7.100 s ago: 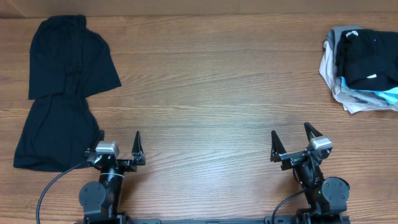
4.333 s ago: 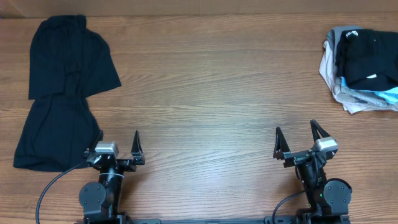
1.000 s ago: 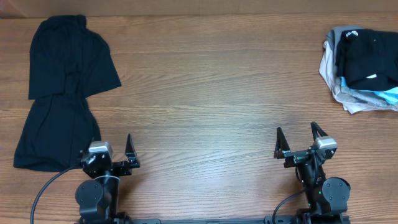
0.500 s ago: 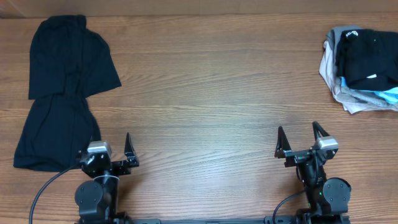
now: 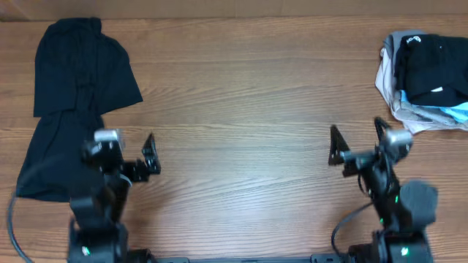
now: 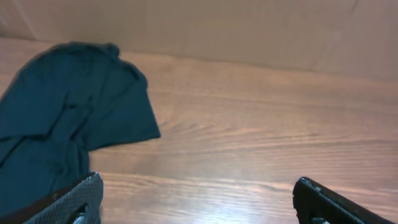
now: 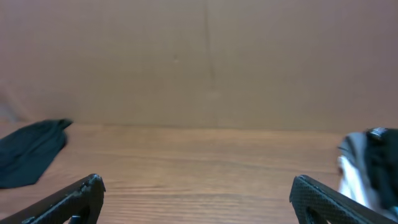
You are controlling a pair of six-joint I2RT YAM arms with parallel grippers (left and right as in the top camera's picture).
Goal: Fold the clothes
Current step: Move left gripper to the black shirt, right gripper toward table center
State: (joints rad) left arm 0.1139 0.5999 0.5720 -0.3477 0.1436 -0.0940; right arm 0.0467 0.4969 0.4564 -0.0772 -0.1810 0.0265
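Observation:
The clothes, a large plain black T-shirt [image 5: 77, 95], lie crumpled at the far left of the wooden table; the left wrist view shows them [image 6: 68, 112] at its left, the right wrist view [image 7: 31, 152] far off at its left edge. My left gripper [image 5: 126, 155] hovers open beside the shirt's lower right edge, nothing between its fingers. In its own view the left gripper [image 6: 198, 193] has bare wood between the jaws. My right gripper [image 5: 357, 139] stands open over bare wood at the right, holding nothing, as its own view [image 7: 198, 190] confirms.
A pile of folded garments [image 5: 428, 84], grey, beige and light blue with a smaller black one on top, sits at the far right edge; the same pile [image 7: 373, 168] is at the right wrist view's right. A brown wall [image 7: 199, 62] backs the table.
Both arms have risen and moved forward from their rest pose near the front edge. The left gripper now hangs beside the shirt; both stay open. The shirt has not moved.

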